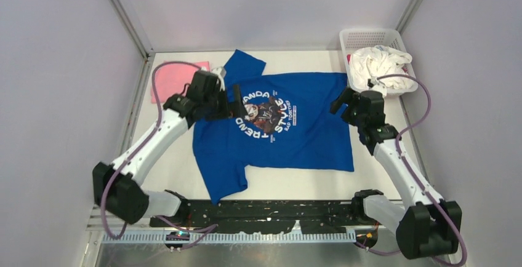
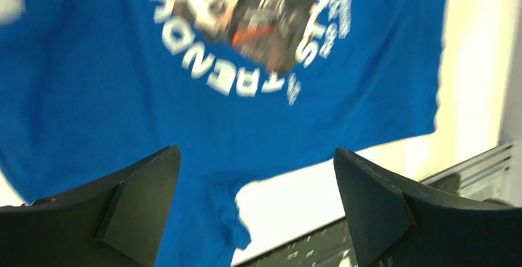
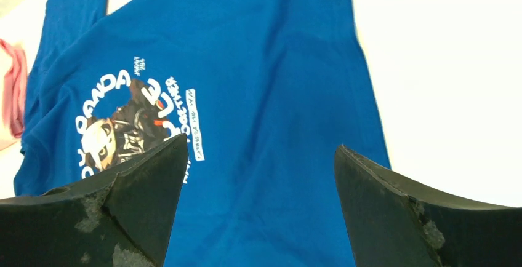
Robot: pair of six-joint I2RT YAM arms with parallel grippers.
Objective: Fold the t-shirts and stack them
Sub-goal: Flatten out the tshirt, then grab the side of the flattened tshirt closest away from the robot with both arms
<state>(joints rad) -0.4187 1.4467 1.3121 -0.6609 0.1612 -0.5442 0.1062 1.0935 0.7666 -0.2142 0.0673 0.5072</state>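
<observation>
Got the blue shirt (image 1: 308, 138) laid out print-up across the middle of the table (image 1: 289, 184), mostly flat. Neck end to the left, hem to the right, with the round print (image 1: 266, 112) sideways in the top cam. Got one sleeve poking toward the far edge and the other flopped toward the near edge, close to the arm bases.

Spotted the pink shirt (image 1: 172, 79) lying flat at the far left, just beside that far sleeve and partly hidden behind the left arm. Can't tell about actual contact between the two shirts.

Found the left gripper (image 1: 234, 104) above the chest, right at the left rim of the print, jaws spread wide with nothing pinched. Same story from its wrist cam: two dark fingers (image 2: 141, 211) well apart, only blurry blue cloth and lettering beyond them. Can't tell about it touching the cloth.

Found the right gripper (image 1: 340, 102) over the hem side, toward the far right corner of the blue shirt, also gaping and holding nothing. Through its wrist cam, seeing blue cloth filling the gap, bare table off to the right and a sliver of pink at the left edge.

Also got a white basket (image 1: 369, 33) in the far right corner, just beside the blue shirt's far right corner, with some crumpled white cloth (image 1: 385, 64) inside
</observation>
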